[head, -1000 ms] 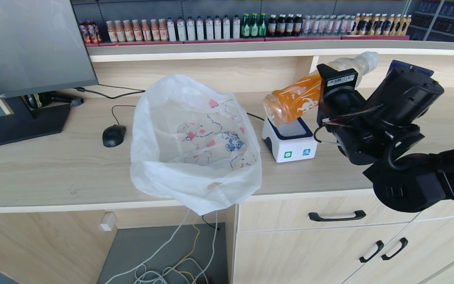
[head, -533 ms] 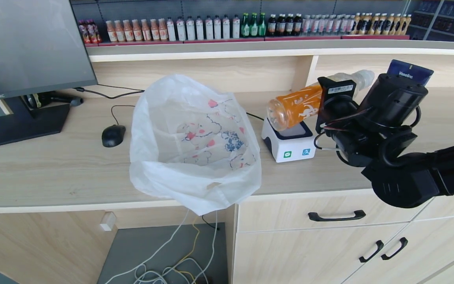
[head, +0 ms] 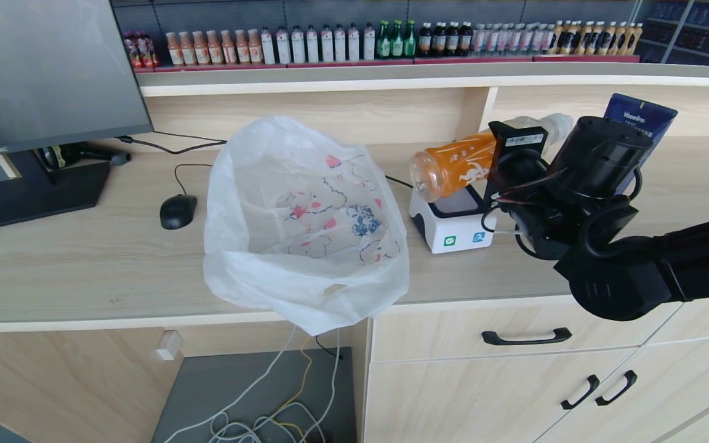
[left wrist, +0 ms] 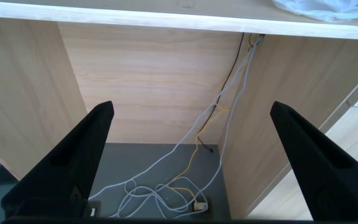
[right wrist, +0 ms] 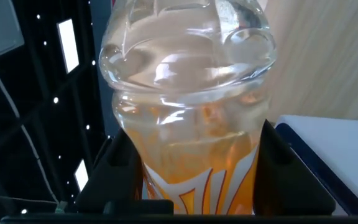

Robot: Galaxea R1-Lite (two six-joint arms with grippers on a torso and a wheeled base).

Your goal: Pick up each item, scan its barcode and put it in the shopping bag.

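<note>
**Orange bottle held over the scanner**

The clear plastic bottle of orange drink [head: 453, 167] [right wrist: 188, 124] lay almost level in the air, its round base toward the bag and its cap end pointing away to the robot's right. The right gripper [head: 510, 155] [right wrist: 194, 180] was clamped on its middle, one black finger [right wrist: 115, 171] on each side of the label. The bottle's base hung over the dark top window of the small white cube-shaped scanner [head: 453, 224]; whether the two touched could not be told.

Just beside the scanner, to the robot's left, the white translucent plastic shopping bag [head: 256, 271] with a cartoon print stood open on the pale wooden counter [head: 84, 258], its lower part sagging over the front edge. A dark blue carton [head: 640, 117] stood behind the right arm.

Further left were a black computer mouse [head: 178, 211] and a black monitor [head: 47, 67].

The left gripper [left wrist: 194, 155] was held in front of the counter with its fingers [left wrist: 73, 168] spread wide and nothing between them, above loose white and yellow cables [left wrist: 185, 180] on the floor.
</note>
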